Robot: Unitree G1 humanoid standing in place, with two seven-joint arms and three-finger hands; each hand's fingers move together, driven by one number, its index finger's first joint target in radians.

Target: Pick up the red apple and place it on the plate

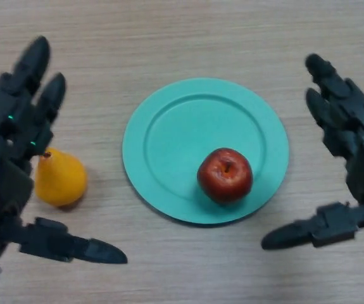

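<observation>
A red apple (225,175) sits upright on the teal plate (169,133), in its lower right part. My right hand (352,152) is open to the right of the plate, fingers straight and thumb pointing left toward the apple, apart from it. My left hand (11,145) is open at the left edge of the view, holding nothing.
A yellow pear (59,178) lies on the wooden table (188,38) just left of the plate, partly behind my left hand's fingers (39,107).
</observation>
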